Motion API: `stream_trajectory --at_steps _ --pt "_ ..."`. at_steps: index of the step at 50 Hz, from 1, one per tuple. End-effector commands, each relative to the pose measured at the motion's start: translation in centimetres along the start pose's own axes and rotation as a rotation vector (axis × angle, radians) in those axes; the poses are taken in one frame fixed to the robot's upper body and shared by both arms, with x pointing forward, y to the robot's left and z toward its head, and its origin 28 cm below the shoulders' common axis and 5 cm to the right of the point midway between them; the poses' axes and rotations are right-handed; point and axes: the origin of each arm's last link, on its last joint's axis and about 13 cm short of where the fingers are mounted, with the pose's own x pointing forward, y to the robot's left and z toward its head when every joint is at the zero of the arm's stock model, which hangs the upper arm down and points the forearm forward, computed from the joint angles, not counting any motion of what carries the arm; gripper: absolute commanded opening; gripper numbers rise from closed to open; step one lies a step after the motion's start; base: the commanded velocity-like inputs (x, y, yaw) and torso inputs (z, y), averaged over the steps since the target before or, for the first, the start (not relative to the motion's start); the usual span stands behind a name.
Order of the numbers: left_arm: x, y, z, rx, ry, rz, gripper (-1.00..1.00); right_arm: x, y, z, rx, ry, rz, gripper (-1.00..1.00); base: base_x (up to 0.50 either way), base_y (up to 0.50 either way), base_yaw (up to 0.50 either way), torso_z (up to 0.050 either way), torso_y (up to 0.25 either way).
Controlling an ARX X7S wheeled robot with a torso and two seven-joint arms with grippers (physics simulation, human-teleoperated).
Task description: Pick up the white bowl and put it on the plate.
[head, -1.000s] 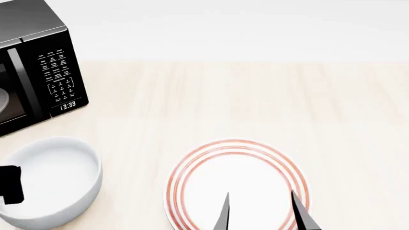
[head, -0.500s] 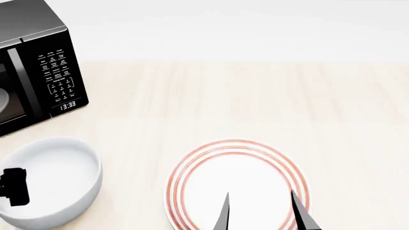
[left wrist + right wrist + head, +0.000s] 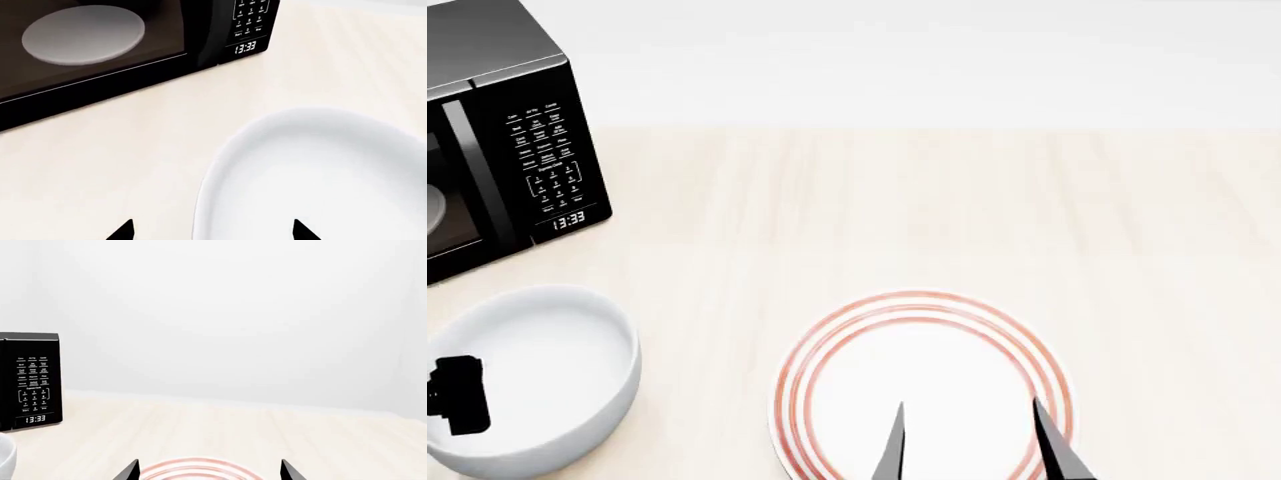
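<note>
The left gripper (image 3: pixel 210 232) is spread open, one fingertip (image 3: pixel 303 231) over the white bowl's (image 3: pixel 541 375) inside, the other outside its rim. The bowl sits on the wooden table (image 3: pixel 961 210), just in front of the black microwave (image 3: pixel 494 140). The right gripper (image 3: pixel 972 440), also open, hangs over the red-ringed plate (image 3: pixel 928 340), well apart from the bowl.

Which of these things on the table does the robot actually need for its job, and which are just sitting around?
Needed for the job:
- the white bowl, which is to be picked up
- the plate with red rings, where the bowl goes
- the left gripper, jaws open astride the bowl's rim

Just sitting around:
- the black microwave
- the right gripper, open over the plate
</note>
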Motion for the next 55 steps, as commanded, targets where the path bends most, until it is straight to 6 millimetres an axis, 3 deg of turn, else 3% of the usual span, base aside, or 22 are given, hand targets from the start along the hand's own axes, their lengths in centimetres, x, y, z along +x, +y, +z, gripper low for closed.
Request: stream_trajectory --at_steps 1,24,25,55 --pt "0.17 -0.27 -0.41 -0.021 -0.002 -0.022 1.0 0.14 -0.06 0.05 -0.006 -0.01 -0.004 1.0 0.0 0.0 0.0 0.0 0.0" --pt "0.51 -0.24 -0.87 -0.023 0.006 -0.021 1.0 0.1 -0.02 0.04 -0.006 -0.008 -0.003 1.0 0.0 0.0 0.0 0.0 0.0" --pt "0.51 -0.24 -0.87 -0.025 0.007 -0.021 -1.0 0.09 -0.02 0.05 -0.006 -0.008 -0.002 1.0 0.0 0.0 0.0 0.0 0.0" --pt "0.32 -0.21 -0.66 -0.076 -0.038 -0.025 -1.0 0.1 0.1 -0.1 -0.006 -0.004 0.004 1.0 0.0 0.0 0.0 0.0 0.0"
